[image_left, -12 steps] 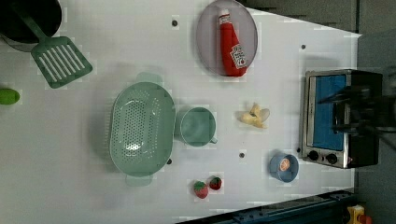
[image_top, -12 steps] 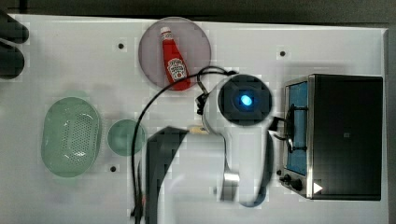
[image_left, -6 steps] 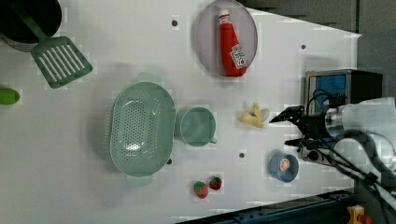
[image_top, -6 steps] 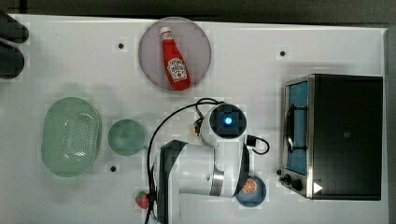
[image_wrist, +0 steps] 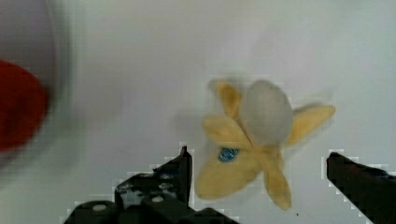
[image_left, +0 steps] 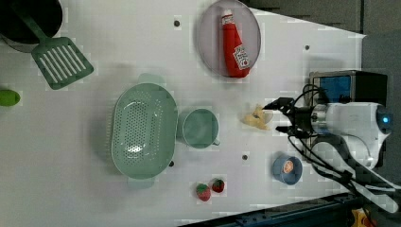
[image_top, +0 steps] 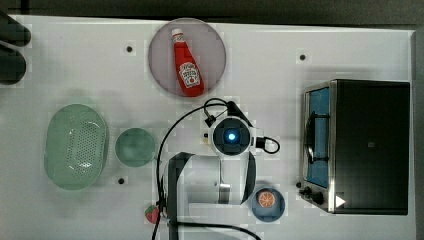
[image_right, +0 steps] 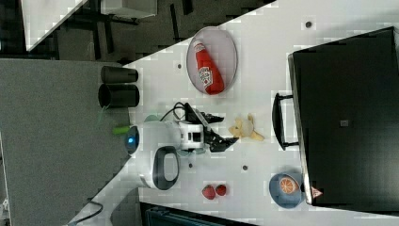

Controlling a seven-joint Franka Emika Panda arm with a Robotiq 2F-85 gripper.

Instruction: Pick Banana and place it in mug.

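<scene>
- The banana [image_left: 256, 119] lies on the white table [image_left: 118, 38]; in the left view its long axis runs roughly ten to four o'clock, at three o'clock from the mug [image_left: 200, 128], well apart
- It is pale yellow, half-peeled; skin flaps splayed, a blue sticker on one
- The gripper [image_left: 279, 115] points down above it; jaws wide open, holding nothing, straddling it in the wrist view
</scene>
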